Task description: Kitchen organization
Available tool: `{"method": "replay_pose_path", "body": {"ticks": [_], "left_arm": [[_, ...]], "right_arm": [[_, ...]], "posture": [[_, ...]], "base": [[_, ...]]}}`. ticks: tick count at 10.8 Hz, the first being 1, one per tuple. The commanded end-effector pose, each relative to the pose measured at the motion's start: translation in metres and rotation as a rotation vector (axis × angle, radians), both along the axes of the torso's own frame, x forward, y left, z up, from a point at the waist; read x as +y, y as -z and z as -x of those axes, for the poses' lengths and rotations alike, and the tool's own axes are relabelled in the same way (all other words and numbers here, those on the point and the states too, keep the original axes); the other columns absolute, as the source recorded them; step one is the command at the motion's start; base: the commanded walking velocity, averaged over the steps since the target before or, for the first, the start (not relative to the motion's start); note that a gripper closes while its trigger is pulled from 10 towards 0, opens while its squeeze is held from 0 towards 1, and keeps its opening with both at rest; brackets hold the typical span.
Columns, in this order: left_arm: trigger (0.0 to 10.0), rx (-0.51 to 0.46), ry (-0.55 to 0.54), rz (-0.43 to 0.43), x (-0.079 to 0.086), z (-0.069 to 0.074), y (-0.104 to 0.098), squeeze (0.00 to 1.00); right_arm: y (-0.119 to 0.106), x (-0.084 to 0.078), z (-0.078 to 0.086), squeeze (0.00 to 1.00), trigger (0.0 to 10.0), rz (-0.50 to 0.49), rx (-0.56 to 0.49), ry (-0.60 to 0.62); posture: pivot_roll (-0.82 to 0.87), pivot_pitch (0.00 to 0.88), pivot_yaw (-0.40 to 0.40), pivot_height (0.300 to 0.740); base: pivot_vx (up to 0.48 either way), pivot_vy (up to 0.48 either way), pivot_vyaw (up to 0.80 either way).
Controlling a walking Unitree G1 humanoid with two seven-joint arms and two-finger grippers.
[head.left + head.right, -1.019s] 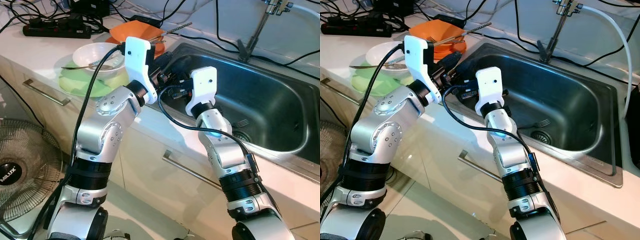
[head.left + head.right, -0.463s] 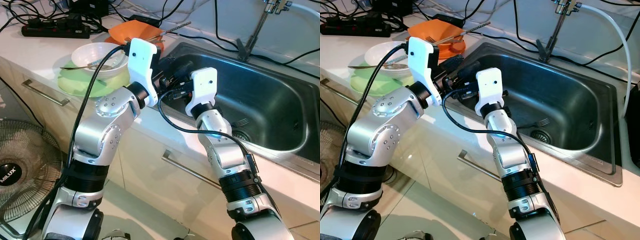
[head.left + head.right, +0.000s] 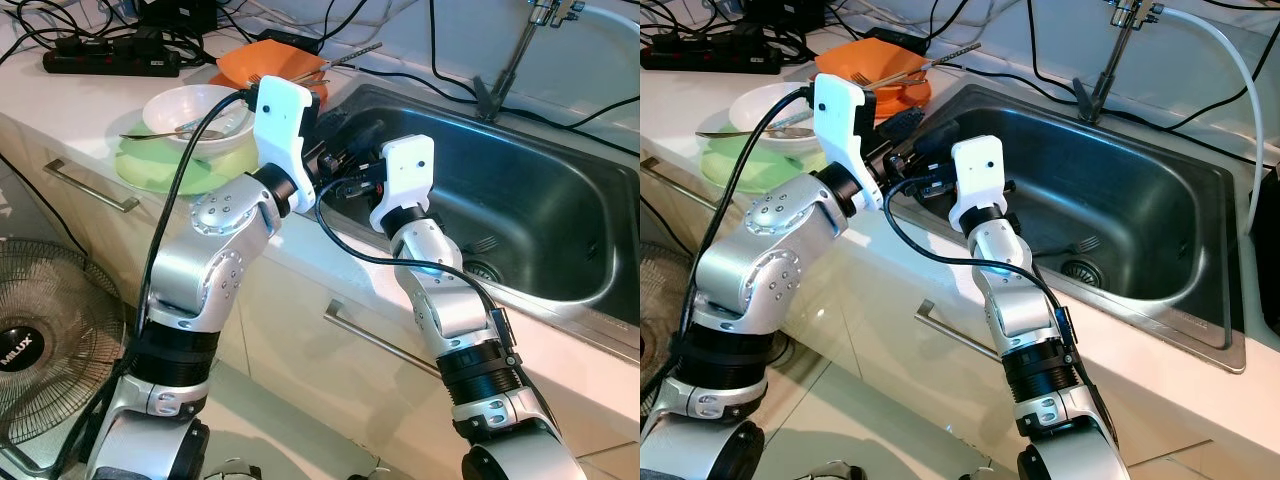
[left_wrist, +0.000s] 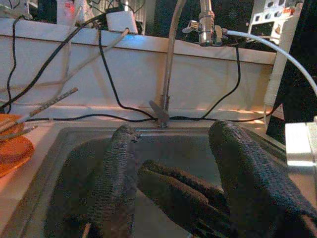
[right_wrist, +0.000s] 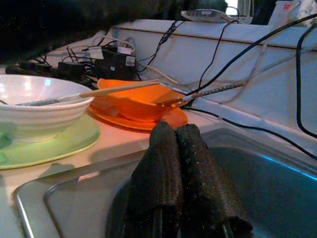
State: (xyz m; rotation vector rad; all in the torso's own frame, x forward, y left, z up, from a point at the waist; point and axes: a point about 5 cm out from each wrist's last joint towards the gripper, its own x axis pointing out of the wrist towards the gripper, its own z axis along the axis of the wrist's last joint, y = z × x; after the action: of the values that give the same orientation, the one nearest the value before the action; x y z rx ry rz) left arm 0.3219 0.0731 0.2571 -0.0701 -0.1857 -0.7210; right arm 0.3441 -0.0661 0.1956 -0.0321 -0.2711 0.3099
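Both grippers hang over the near left corner of the steel sink [image 3: 590,215]. My left gripper [image 3: 352,138] is open, its two black fingers [image 4: 119,173] spread wide over the basin. My right gripper [image 3: 338,186] is shut with nothing in it; its closed fingers [image 5: 168,168] lie just below and between the left gripper's fingers. A fork [image 3: 483,243] lies at the sink's bottom near the drain. On the counter to the left, a white bowl [image 3: 195,110] with a utensil in it rests on a green plate [image 3: 165,168]. Behind it sits an orange bowl [image 3: 270,65] on an orange plate, with chopsticks [image 3: 352,53] across it.
A tap [image 3: 512,55] stands behind the sink, with black cables running along the back wall. A black power strip [image 3: 110,62] lies at the counter's far left. Cabinet handles [image 3: 90,185] run below the counter edge. A floor fan [image 3: 35,335] stands at the lower left.
My left arm has barely moved. The right arm has stayed put.
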Motion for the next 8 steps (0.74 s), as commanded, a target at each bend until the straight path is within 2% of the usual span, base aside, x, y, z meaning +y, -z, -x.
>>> {"method": "replay_pose_path", "body": {"ticks": [1,2,3,4,6,8], "left_arm": [[0.0,0.065,-0.028,-0.01,0.0064,-0.0036,0.013,0.0],[0.0,0.06,-0.022,-0.014,0.0058,-0.0033,0.0127,0.0],[10.0,0.048,-0.02,-0.018,0.0044,-0.0028,0.0126,0.0],[10.0,0.049,-0.013,-0.007,0.0039,-0.0023,0.0124,1.0],[10.0,0.05,-0.024,-0.002,0.005,-0.0034,0.0118,1.0],[10.0,0.041,-0.031,-0.002,0.0058,-0.0039,0.0109,0.0]], "right_arm": [[-0.0134,-0.0163,-0.0017,0.0,10.0,-0.073,-0.046,0.059],[-0.0133,-0.0163,-0.0018,0.0,10.0,-0.073,-0.045,0.06],[-0.0127,-0.0159,-0.0022,0.0,10.0,-0.071,-0.042,0.06],[-0.0124,-0.0159,-0.0021,0.0,10.0,-0.071,-0.042,0.059],[-0.0124,-0.0168,-0.0023,0.0,10.0,-0.074,-0.04,0.061],[-0.0123,-0.0171,-0.0023,0.0,10.0,-0.074,-0.04,0.063]], "posture": [[-0.04,0.04,-0.051,0.74],[-0.04,0.04,-0.051,0.74],[-0.04,0.04,-0.051,0.74],[-0.04,0.043,-0.053,0.74],[-0.04,0.042,-0.052,0.74],[-0.04,0.041,-0.052,0.74]], "base": [[0.0,0.0,0.0],[0.0,0.0,0.0],[0.0,0.0,0.0],[0.0,0.0,0.0],[0.0,0.0,0.0],[0.0,0.0,0.0]]}}
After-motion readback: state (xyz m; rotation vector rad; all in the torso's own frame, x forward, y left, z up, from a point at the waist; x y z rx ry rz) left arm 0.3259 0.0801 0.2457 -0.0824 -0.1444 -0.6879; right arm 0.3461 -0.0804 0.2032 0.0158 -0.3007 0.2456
